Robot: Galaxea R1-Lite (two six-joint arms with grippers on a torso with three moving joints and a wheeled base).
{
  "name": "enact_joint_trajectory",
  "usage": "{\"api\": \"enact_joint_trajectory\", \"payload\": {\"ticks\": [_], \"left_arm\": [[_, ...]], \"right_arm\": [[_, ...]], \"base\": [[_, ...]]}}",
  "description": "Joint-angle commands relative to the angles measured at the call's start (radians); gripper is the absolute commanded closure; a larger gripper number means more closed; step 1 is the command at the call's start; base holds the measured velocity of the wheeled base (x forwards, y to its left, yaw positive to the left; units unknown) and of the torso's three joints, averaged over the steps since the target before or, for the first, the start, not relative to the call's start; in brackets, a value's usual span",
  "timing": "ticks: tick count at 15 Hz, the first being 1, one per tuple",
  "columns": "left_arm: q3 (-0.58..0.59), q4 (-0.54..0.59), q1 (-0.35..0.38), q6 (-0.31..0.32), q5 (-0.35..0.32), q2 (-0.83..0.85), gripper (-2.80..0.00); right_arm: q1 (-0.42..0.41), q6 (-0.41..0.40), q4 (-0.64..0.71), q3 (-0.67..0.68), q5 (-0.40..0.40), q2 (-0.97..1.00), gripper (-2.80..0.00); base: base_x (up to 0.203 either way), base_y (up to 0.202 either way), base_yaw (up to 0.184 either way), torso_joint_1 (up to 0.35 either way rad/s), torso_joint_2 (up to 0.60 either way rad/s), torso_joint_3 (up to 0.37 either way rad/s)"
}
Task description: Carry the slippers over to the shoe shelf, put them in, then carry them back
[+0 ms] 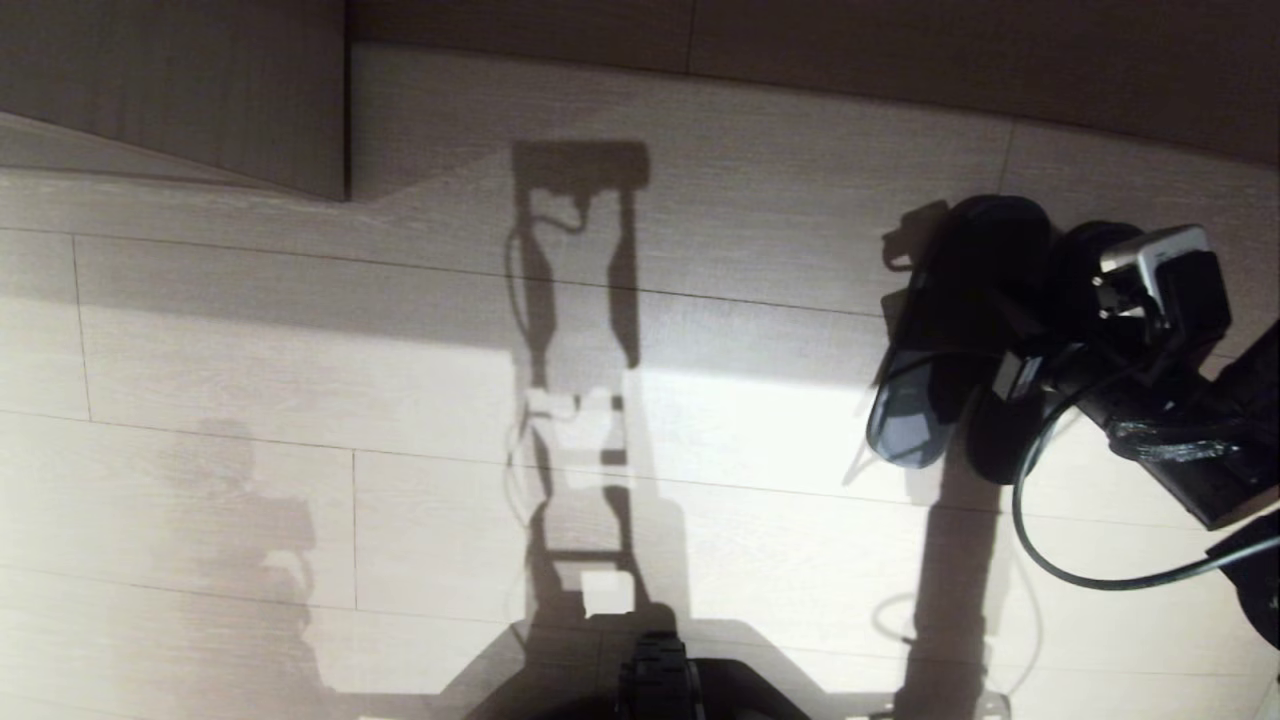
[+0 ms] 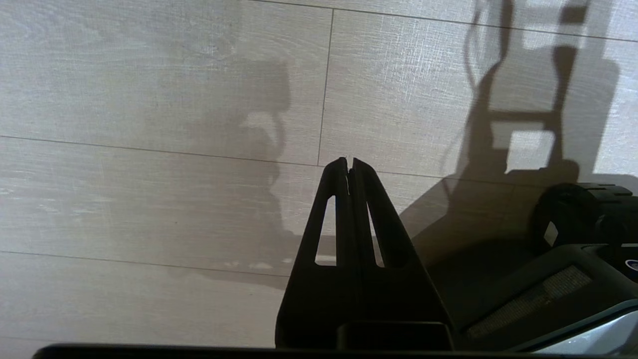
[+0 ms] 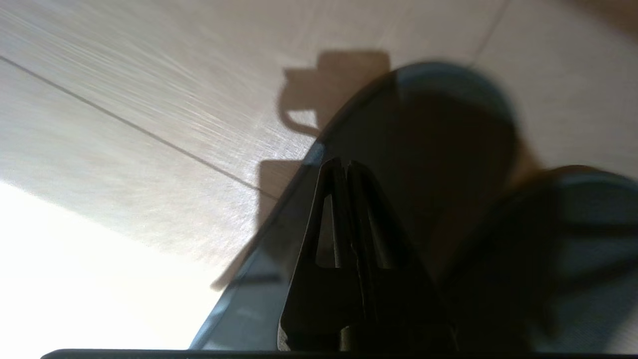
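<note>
My right pincer [image 3: 344,167] is shut and empty above the slippers [image 1: 940,340], long axis running away from me; the left pincer [image 2: 349,164] is pressed together, empty.

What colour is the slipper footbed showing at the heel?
Grey-blue; the slippers' heel end shows it best in the head view.

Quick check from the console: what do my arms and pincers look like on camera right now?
Both pincers are black, each with two long tapering fingers that have slotted cut-outs: left pincer, right pincer. The right arm is black, carries a silver-grey box-shaped camera module at the wrist, and trails a looping black cable.
</note>
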Motion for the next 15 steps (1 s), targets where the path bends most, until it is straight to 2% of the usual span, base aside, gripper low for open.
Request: {"api": "enact_joint_trajectory", "payload": {"ticks": [1, 4, 7, 10, 12, 15], "left_arm": [[0.002, 0.0, 0.0, -0.001, 0.001, -0.002, 0.0], [0.002, 0.0, 0.0, -0.001, 0.001, -0.002, 0.0], [0.002, 0.0, 0.0, -0.001, 0.001, -0.002, 0.0], [0.002, 0.0, 0.0, -0.001, 0.001, -0.002, 0.0], [0.002, 0.0, 0.0, -0.001, 0.001, 0.0, 0.0], [0.002, 0.0, 0.0, -0.001, 0.001, -0.002, 0.0]], "right_arm": [[0.001, 0.002, -0.006, 0.071, 0.003, -0.157, 0.0], [-0.002, 0.026, 0.022, 0.199, 0.001, -0.344, 0.0], [-0.003, 0.038, 0.134, 0.271, -0.003, -0.558, 0.0], [-0.006, 0.043, 0.339, 0.282, -0.005, -0.783, 0.0], [-0.022, 0.058, 0.521, 0.288, -0.005, -0.989, 0.0], [-0.071, 0.137, 0.788, 0.304, 0.003, -1.255, 0.0]], "base": [[0.0, 0.0, 0.0, 0.0, 0.0, 0.0], [0.0, 0.0, 0.0, 0.0, 0.0, 0.0], [0.0, 0.0, 0.0, 0.0, 0.0, 0.0], [0.0, 0.0, 0.0, 0.0, 0.0, 0.0], [0.0, 0.0, 0.0, 0.0, 0.0, 0.0], [0.0, 0.0, 0.0, 0.0, 0.0, 0.0]]}}
